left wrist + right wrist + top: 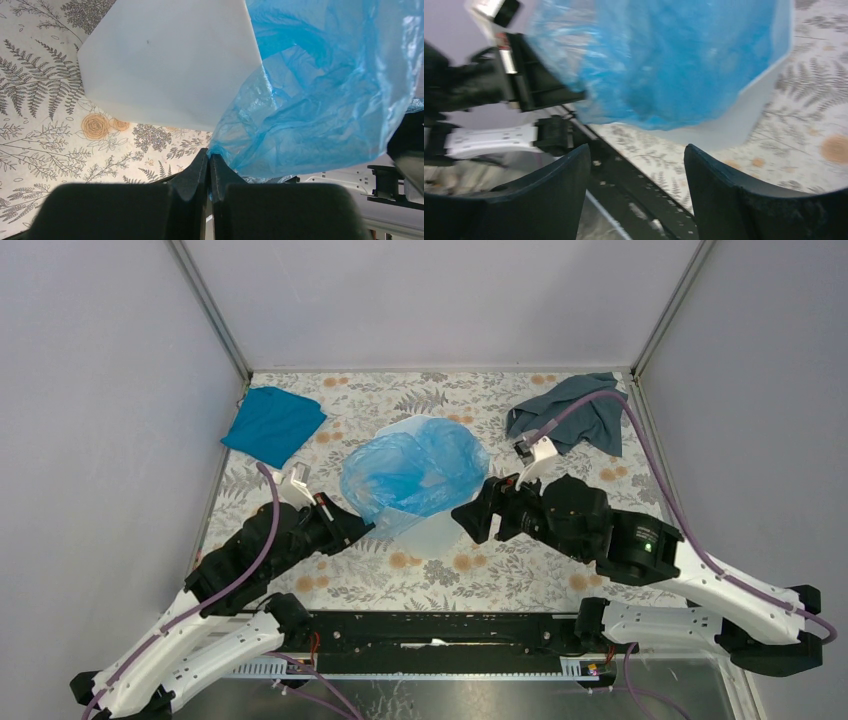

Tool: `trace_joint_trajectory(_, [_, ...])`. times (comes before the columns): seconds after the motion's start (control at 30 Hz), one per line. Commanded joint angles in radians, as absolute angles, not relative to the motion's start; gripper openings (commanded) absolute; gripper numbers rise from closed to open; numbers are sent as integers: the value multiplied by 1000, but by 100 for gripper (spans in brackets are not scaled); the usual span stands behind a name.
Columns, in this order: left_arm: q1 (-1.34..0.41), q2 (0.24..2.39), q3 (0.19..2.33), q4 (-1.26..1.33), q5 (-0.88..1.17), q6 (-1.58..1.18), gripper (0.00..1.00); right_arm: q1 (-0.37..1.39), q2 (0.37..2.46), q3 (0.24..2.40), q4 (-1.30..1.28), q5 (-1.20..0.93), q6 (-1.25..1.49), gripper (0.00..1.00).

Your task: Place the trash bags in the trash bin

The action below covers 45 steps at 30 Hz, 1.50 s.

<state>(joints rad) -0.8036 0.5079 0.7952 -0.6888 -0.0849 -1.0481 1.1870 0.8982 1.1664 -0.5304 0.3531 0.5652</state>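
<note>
The light-blue trash bag (415, 470) billows over the mouth of the white trash bin (432, 533) in the middle of the table. My left gripper (362, 528) is shut on a corner of the bag (320, 95) beside the bin's white wall (165, 65). My right gripper (468, 516) is open and empty, just right of the bin. In the right wrist view the bag (659, 60) hangs over the bin's wall (744, 107) above my open gripper (636, 155).
A teal-blue cloth (273, 424) lies at the back left. A grey-blue cloth (572, 412) lies at the back right, with the right arm's cable over it. Grey walls close the table on three sides.
</note>
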Motion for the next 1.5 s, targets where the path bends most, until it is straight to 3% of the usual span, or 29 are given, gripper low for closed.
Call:
trace_joint_trajectory(0.0, [-804,521,810,-653,-77,-1048,6,1192,881,1238,-466,212,669,77])
trace_joint_trajectory(0.27, [-803,510,815,-653,-78,-1046,6,1192,917,1188,-314,463,729,71])
trace_joint_trajectory(0.67, [-804,497,798,-654,-77,-1042,7,1192,908,1082,-186,612,688,33])
trace_joint_trajectory(0.73, [-804,496,797,-655,-74,-1036,9,1192,902,1062,-157,616,673,21])
trace_joint_trajectory(0.77, [-805,494,797,-655,-72,-1035,11,1192,898,1053,-140,614,662,9])
trace_joint_trajectory(0.8, [-804,495,799,-656,-68,-1032,14,1192,897,1046,-123,610,651,1])
trace_joint_trajectory(0.87, [-804,497,815,-674,-69,-1016,27,1192,894,1037,-108,598,628,0])
trace_joint_trajectory(0.97, [-803,493,885,-776,-97,-975,63,1192,884,1027,-119,559,600,0])
trace_joint_trajectory(1.13, [-804,457,1010,-821,-75,-881,97,1192,827,975,-134,512,595,0])
trace_joint_trajectory(1.47, [-805,665,1236,-782,-200,-808,97,1192,811,965,-138,417,584,0])
